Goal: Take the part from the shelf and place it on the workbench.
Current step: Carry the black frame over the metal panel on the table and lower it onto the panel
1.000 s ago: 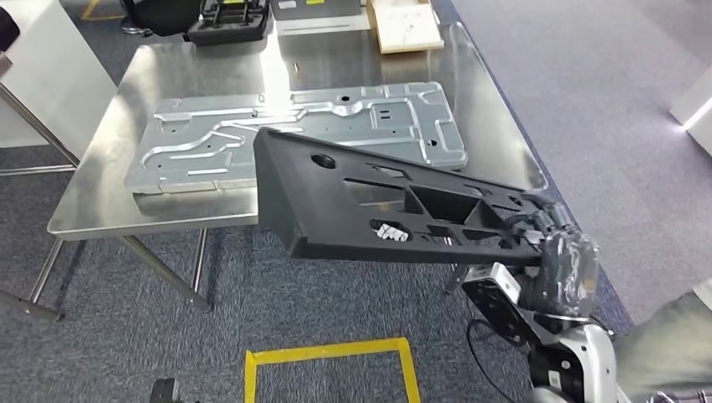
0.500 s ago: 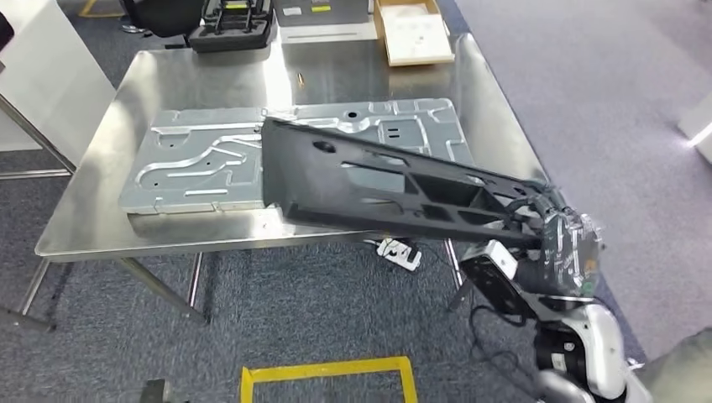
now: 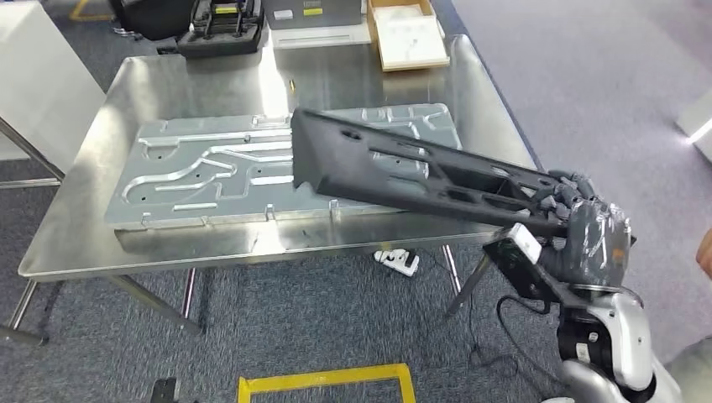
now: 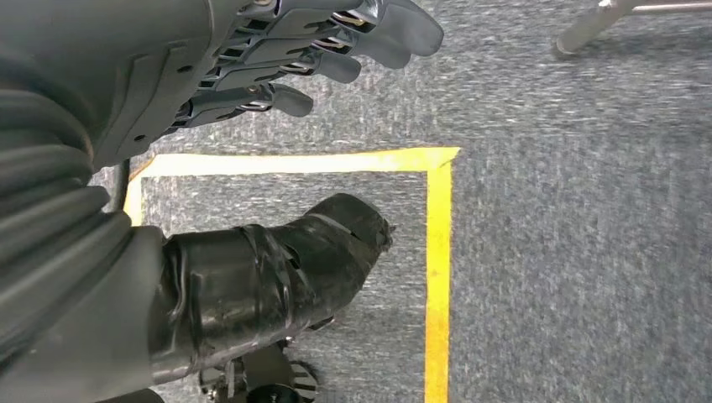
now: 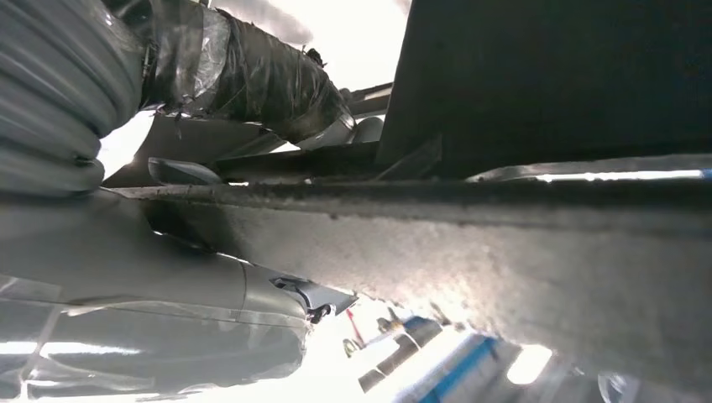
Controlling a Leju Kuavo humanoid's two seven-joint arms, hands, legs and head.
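Carry step: right hand [image 3: 588, 239] grips part [image 3: 403, 172] over bench [image 3: 210, 84]; left hand [image 4: 277, 75] empty, fingers apart; next keep grip, carry right.

Stamped metal panel [image 3: 252, 172] lies flat on the workbench [image 3: 101, 243]; part [image 3: 403, 172], gripped at its right end by right hand [image 3: 588, 235], hangs over the panel's right portion.
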